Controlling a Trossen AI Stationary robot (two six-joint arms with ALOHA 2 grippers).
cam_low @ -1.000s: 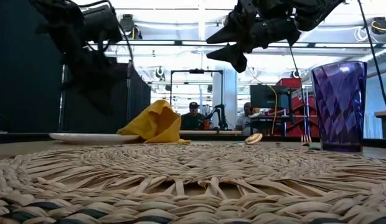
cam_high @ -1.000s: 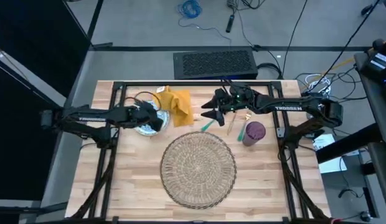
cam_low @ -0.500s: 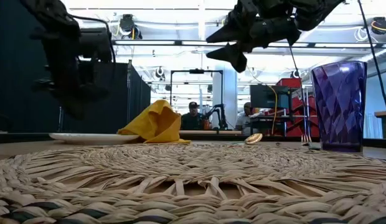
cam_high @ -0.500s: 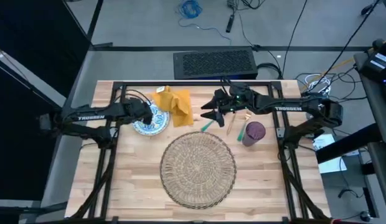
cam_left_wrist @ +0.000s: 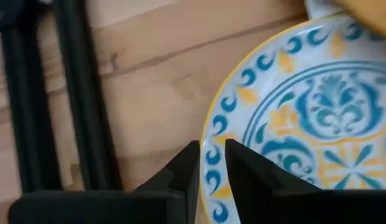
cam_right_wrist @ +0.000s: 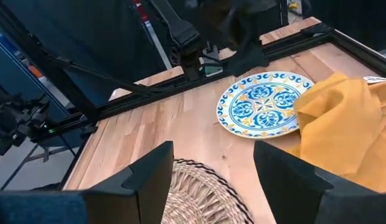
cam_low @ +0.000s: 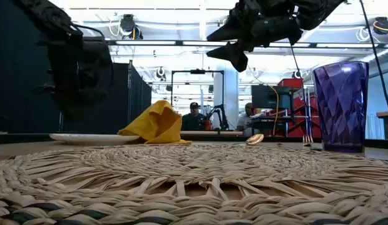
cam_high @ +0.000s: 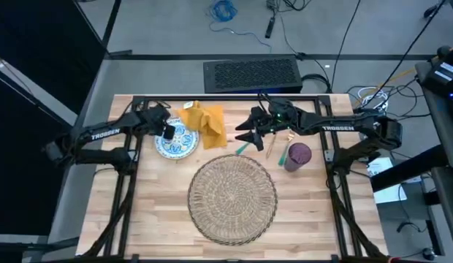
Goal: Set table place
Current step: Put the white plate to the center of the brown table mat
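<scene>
Trouble, if it comes, will likely come at the small round blue-and-yellow patterned plate [cam_high: 175, 141], which lies on the light wooden plank table [cam_high: 153, 204] beyond the big round woven straw mat [cam_high: 232, 199], well apart from it. The left gripper [cam_high: 166, 130] hangs above the plate's far rim, its fingers [cam_left_wrist: 187, 168] drawn nearly together with only a thin slot between them, gripping nothing. With so narrow a gap a descent would, I judge, push the plate along the wood rather than take its edge, and the rim looks shallow and slick.

A crumpled mustard-yellow cloth napkin [cam_high: 206, 123] lies touching the plate on the side nearer the mat's far edge, part of it seeming to overlap the rim; dragging the plate could pull the cloth with it.

The right gripper [cam_high: 245, 132] hovers above the table just beyond the mat's far edge, fingers [cam_right_wrist: 149, 177] spread wide and empty. Under and beside it lie gold cutlery pieces, two green-handled [cam_high: 245, 147], and a purple faceted plastic cup [cam_high: 297, 156] stands upright just off the mat's edge. Only the right arm reaches toward the middle, but the arms' paths to the mat could cross. People [cam_low: 194, 117] sit in the room far behind.
</scene>
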